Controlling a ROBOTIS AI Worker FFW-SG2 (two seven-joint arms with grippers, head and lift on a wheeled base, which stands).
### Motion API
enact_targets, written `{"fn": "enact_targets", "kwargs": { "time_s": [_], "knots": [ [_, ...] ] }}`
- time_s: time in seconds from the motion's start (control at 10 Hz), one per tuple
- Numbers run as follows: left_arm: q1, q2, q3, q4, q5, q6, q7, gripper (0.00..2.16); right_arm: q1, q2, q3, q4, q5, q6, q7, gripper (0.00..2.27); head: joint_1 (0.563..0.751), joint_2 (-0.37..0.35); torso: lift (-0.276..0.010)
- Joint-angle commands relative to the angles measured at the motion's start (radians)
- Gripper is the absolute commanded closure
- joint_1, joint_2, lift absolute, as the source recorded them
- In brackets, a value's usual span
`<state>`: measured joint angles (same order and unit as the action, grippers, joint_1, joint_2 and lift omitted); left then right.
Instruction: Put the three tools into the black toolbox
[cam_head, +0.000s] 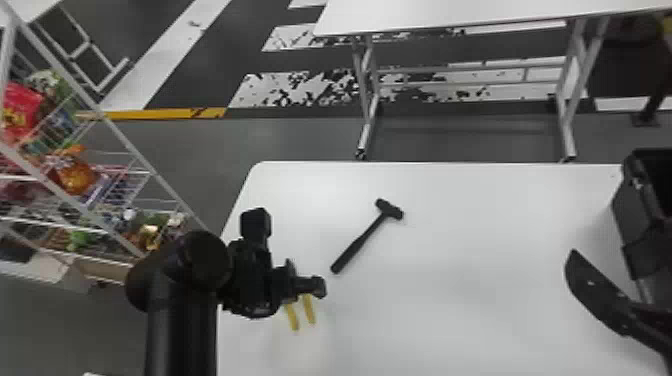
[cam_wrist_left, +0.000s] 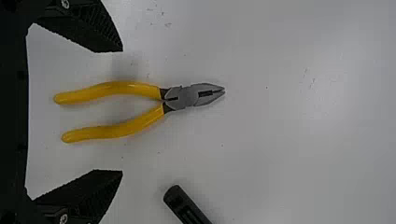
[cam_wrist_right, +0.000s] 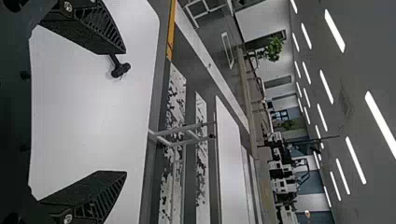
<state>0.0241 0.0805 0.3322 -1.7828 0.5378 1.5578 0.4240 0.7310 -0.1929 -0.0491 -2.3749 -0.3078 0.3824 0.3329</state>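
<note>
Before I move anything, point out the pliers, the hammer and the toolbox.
Pliers (cam_wrist_left: 123, 87), left wrist view: on one yellow handle.
Hammer (cam_head: 359, 245), head view: on its handle.
Toolbox (cam_head: 635, 207), head view: on its side wall.

On the pliers (cam_wrist_left: 187, 96) we see smooth, glossy plastic handles (cam_wrist_left: 114, 87) and a satin metal head (cam_wrist_left: 204, 87). We find the table (cam_head: 475, 300) smooth with a soft sheen, the hammer (cam_head: 360, 243) matt, the toolbox (cam_head: 641, 220) plastic-looking.

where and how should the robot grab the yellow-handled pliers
From above, across both yellow handles near where they meet, seems best: the pliers lie flat on the white table, and the handles splay toward their ends but draw close there. The open left gripper already has a finger toward either side.
</note>
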Motion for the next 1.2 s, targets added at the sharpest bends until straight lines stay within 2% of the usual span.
{"fn": "enact_targets", "kwargs": {
  "time_s": [0.0,0.3,1.1],
  "knots": [
    [-0.001,-0.007,0.013,0.014,0.047,0.013,0.024,0.07,-0.004,-0.002,0.0,0.005,-0.001,-0.006,0.0,0.08,0.695,0.275,-0.051],
    [-0.001,-0.013,0.037,0.028,0.063,0.013,0.055,0.07,-0.004,-0.01,-0.008,0.008,-0.013,-0.009,0.0,0.08,0.695,0.268,-0.051],
    [-0.018,-0.011,0.036,0.086,0.059,0.013,0.058,0.07,0.002,-0.011,-0.028,0.026,-0.054,-0.055,0.015,0.08,0.695,0.26,-0.051]
  ]
}}
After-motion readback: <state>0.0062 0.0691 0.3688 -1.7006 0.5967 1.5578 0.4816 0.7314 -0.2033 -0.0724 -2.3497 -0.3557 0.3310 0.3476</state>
